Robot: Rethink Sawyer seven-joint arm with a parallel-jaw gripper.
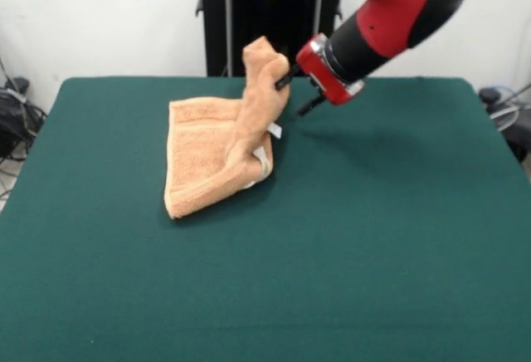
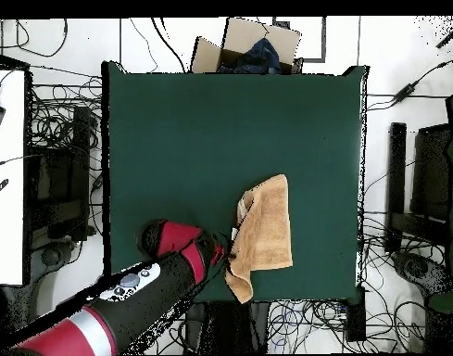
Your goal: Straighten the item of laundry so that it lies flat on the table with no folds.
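- In the front view the red and black arm [image 1: 390, 5] comes down from about one o'clock, and its jaws [image 1: 292, 88] meet the towel [image 1: 220, 154] just right of the bench's far middle.
- The jaws are open at a raised bunch of the towel: one dark finger [image 1: 283, 78] presses into the cloth near the top of that bunch, and a second dark tip [image 1: 311, 105] shows lower and to the right, clear of the cloth.
- The towel is peach-orange and far from flat. Its lifted part stands up as a twisted column towards twelve o'clock, while the rest lies on the bench [image 1: 373, 254] in a folded wedge that spreads to seven o'clock.
- A small white tag [image 1: 275, 130] hangs at the right edge of the lifted column, and a pale hem [image 1: 262, 163] curls below it.
- In the overhead view the towel [image 2: 267, 232] lies at about five o'clock on the green bench [image 2: 193, 139], near the robot's side.
- There the arm [image 2: 128, 301] reaches in from seven o'clock, and its end touches the towel's left edge.
- A cardboard box [image 2: 248, 42] sits beyond the bench at twelve o'clock.
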